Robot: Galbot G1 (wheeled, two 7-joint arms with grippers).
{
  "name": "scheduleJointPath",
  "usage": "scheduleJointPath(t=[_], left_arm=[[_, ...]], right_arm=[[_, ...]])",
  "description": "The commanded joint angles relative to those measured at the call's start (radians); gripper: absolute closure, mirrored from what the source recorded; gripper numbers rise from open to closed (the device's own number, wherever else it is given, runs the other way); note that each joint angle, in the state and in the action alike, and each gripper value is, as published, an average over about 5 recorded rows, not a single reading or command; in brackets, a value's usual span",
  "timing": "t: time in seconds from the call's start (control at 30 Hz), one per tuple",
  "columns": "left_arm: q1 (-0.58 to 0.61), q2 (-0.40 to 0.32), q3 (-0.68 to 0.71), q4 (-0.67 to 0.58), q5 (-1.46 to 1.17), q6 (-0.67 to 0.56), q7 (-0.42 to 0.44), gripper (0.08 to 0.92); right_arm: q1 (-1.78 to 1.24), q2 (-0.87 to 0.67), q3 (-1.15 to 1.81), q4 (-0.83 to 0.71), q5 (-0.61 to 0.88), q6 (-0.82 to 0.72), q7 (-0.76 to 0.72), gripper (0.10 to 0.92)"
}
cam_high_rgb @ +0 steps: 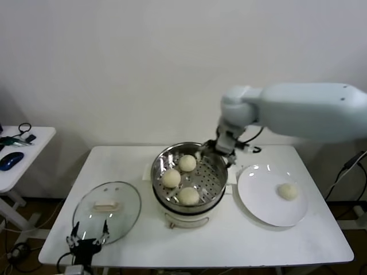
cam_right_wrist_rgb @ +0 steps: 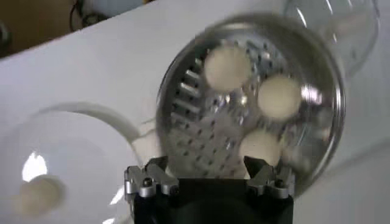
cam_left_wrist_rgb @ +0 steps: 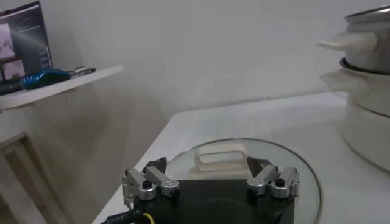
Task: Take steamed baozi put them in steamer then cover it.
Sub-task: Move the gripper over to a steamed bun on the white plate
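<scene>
I see my right gripper (cam_high_rgb: 225,150) hovering over the far rim of the steamer (cam_high_rgb: 215,182), fingers spread and empty, with three steamed baozi (cam_high_rgb: 187,162) on its perforated tray and a fourth on the white plate (cam_high_rgb: 255,197). My left gripper (cam_high_rgb: 87,239) hovers open just beside the cover (cam_high_rgb: 123,213) on the table (cam_high_rgb: 114,163).

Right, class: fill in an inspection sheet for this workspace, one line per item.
Surface: white table.
Job's things: three baozi in the steamer; one baozi on the white plate; cover flat on the table, left.
Clutter: nothing seen.
Grippers: right gripper open, empty, above the steamer's far rim; left gripper open at the cover's near edge.
Cables: black cable at the right wrist.
Surroundings: side table with blue mouse.
</scene>
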Motion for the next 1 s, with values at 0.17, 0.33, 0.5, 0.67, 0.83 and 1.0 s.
scheduleJointPath(t=[0.17, 0.33, 0.5, 0.67, 0.83, 1.0], left_arm=[[-0.008, 0.001, 0.004, -0.005, -0.011, 0.003, 0.007, 0.177], [-0.005, -0.001, 0.002, -0.005, -0.011, 0.002, 0.010, 0.177], [-0.003, 0.000, -0.003, 0.005, -0.009, 0.001, 0.010, 0.177], [-0.002, -0.004, -0.003, 0.011, -0.003, 0.001, 0.010, 0.177], [-0.001, -0.007, -0.001, 0.020, 0.002, -0.002, 0.008, 0.177], [0.000, -0.009, 0.000, 0.024, 0.005, -0.004, 0.007, 0.177]], right_arm=[[-0.216, -0.416, 0.037, -0.275, 0.085, -0.249, -0.045, 0.203], [-0.499, -0.433, 0.257, -0.355, -0.066, -0.241, -0.035, 0.203], [-0.705, -0.411, 0.456, -0.427, -0.163, -0.236, -0.027, 0.203], [-0.812, -0.367, 0.561, -0.502, -0.215, -0.216, -0.016, 0.203], [-0.872, -0.313, 0.629, -0.569, -0.292, -0.196, -0.011, 0.203], [-0.919, -0.263, 0.692, -0.616, -0.308, -0.197, -0.005, 0.203]])
